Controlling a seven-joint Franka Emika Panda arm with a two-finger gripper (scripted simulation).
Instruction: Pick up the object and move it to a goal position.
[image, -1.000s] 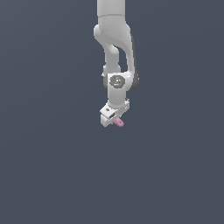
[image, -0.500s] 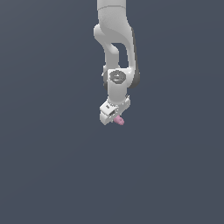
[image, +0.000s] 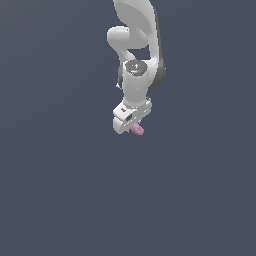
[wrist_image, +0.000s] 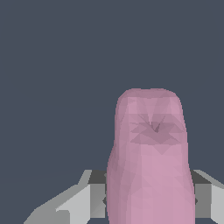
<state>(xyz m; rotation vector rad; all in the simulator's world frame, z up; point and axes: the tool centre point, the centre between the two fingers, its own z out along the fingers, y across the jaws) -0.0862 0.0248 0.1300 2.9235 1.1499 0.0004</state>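
Gripper (image: 134, 127) clamped on object (image: 137, 130), fingers (wrist_image: 205, 192) flanking pink lump (dimple showing). Protrudes toward 4 o'clock, held clear for carry; goal unseen.

Bare simulator render: flat grey-blue void, no furnishings, untextured arm (image: 136, 60).

- Illumination: even and soft, both views; flat slate background, no cast shadows.
- Glare: none; the white arm (image: 136, 75) shows mild shading.
- Sharpness: renders low-resolution; faceted polygon edges visible up close.
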